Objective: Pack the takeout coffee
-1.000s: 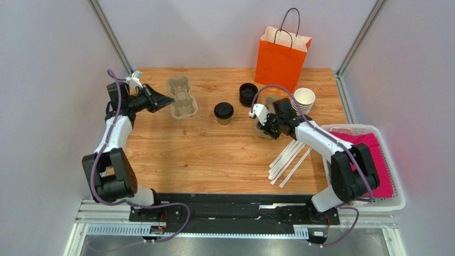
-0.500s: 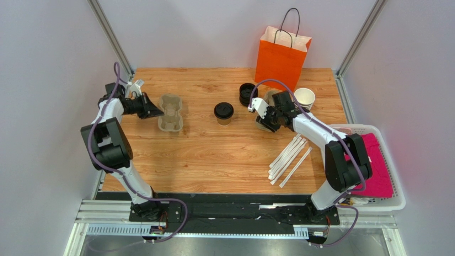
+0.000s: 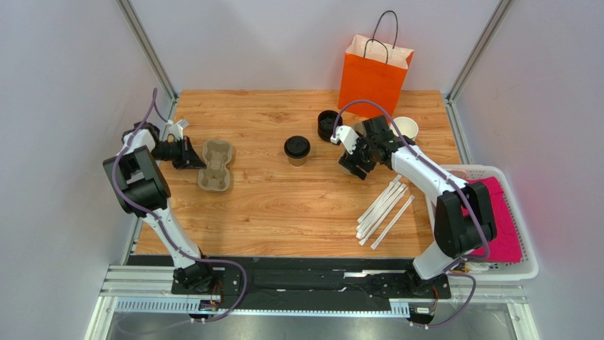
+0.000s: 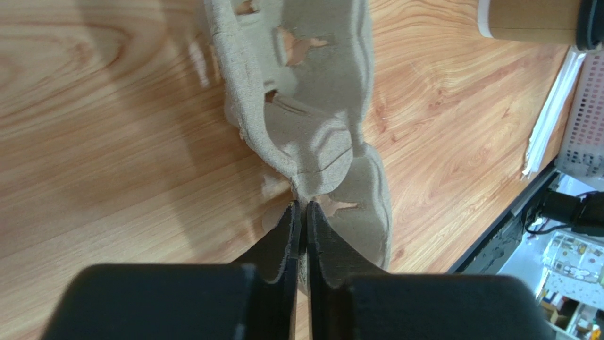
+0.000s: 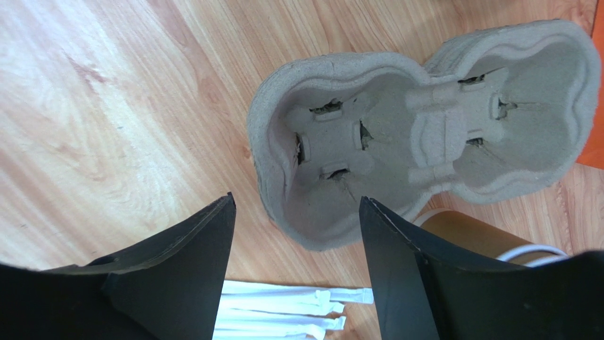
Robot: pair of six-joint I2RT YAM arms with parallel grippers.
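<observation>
The takeout coffee, a tan paper cup with a black lid, stands upright mid-table; its side shows at the edge of the left wrist view. My left gripper is shut on the rim of a grey pulp cup carrier, which lies on the wood left of the coffee. My right gripper hangs open right of the coffee, over one end of a stack of pulp carriers, with nothing between its fingers.
An orange paper bag stands at the back. A stack of black lids and a stack of lidless cups sit in front of it. Wrapped straws lie right of centre. A white basket with pink cloth sits at the right edge.
My left arm has drawn its carrier leftward and nearer, laying it on the table. My right gripper has opened off the carrier stack and shifted slightly back.
</observation>
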